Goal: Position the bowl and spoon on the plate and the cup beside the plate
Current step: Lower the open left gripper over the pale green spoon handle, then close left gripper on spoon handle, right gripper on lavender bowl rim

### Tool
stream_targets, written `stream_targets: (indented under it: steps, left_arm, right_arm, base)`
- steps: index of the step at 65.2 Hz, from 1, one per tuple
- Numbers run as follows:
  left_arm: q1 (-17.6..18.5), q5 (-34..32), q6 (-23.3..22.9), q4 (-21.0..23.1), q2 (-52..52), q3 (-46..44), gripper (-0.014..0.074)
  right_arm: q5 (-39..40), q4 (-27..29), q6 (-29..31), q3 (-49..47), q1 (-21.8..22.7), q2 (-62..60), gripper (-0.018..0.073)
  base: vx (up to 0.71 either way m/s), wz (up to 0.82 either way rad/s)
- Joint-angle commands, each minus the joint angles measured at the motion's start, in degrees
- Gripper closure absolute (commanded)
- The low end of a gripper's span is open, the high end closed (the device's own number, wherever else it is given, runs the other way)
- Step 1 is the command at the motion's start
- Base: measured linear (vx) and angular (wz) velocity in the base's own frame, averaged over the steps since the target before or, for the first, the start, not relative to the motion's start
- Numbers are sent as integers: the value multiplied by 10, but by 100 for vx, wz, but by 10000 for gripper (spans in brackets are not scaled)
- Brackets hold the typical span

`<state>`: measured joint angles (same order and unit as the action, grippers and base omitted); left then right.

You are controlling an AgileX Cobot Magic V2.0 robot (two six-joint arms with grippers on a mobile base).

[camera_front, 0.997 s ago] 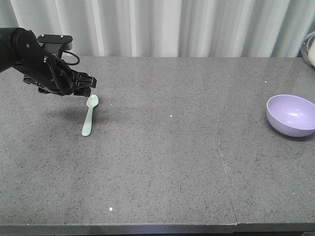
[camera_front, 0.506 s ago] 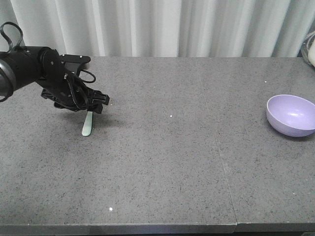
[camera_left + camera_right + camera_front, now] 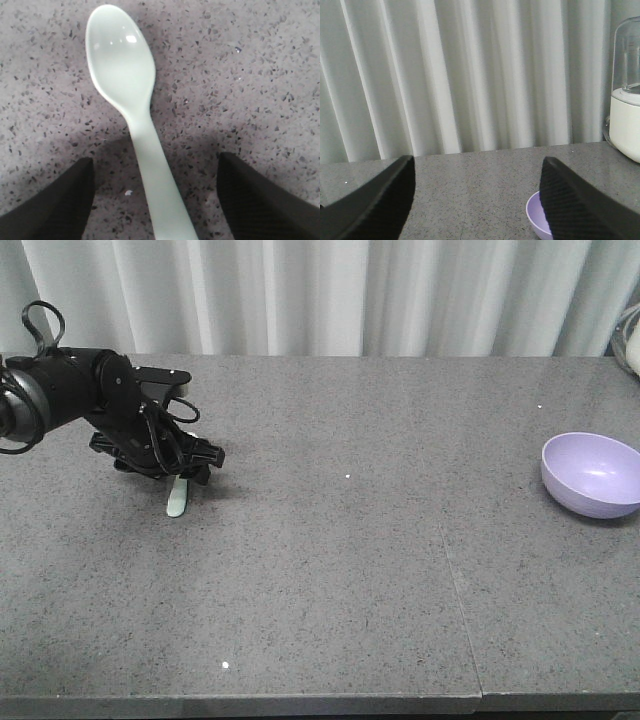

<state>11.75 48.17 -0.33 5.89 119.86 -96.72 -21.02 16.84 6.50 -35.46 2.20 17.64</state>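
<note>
Down has come the left end effector (image 3: 192, 462) since a second ago, dropping low over the spoon (image 3: 177, 502). That spoon lies flat on the surface (image 3: 350, 570), middle left of the frame. In the wrist view its fingers (image 3: 50, 200) stand spread either side of the handle, not touching it. Best now: settle lower, stay centred, then close gently so the thin handle doesn't skid. The right end effector (image 3: 477, 165) hangs spread and empty. The bowl (image 3: 592, 475) sits far right; plate and cup are out of sight.
</note>
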Motion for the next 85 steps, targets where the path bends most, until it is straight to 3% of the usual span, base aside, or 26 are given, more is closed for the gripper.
stream_targets:
  steps: [1, 41, 58, 80, 85]
  left_arm:
    - [3, 20, -3, 8, -6, -11, 90]
    - [3, 104, -3, 7, 37, -11, 123]
    - [4, 128, -3, -18, 37, -11, 290]
    - [4, 141, -3, -21, 37, -11, 605]
    - [4, 147, 0, -21, 37, -11, 605]
  right_arm:
    - [41, -1, 2, -17, -2, 10, 42]
    - [41, 0, 2, -17, -2, 10, 42]
    - [41, 1, 2, -17, -2, 10, 42]
    - [41, 2, 2, -17, -2, 10, 42]
    - [41, 2, 2, -17, -2, 10, 42]
  base:
    - [0, 0]
    - [0, 0]
    - [0, 0]
    - [0, 0]
    - [0, 0]
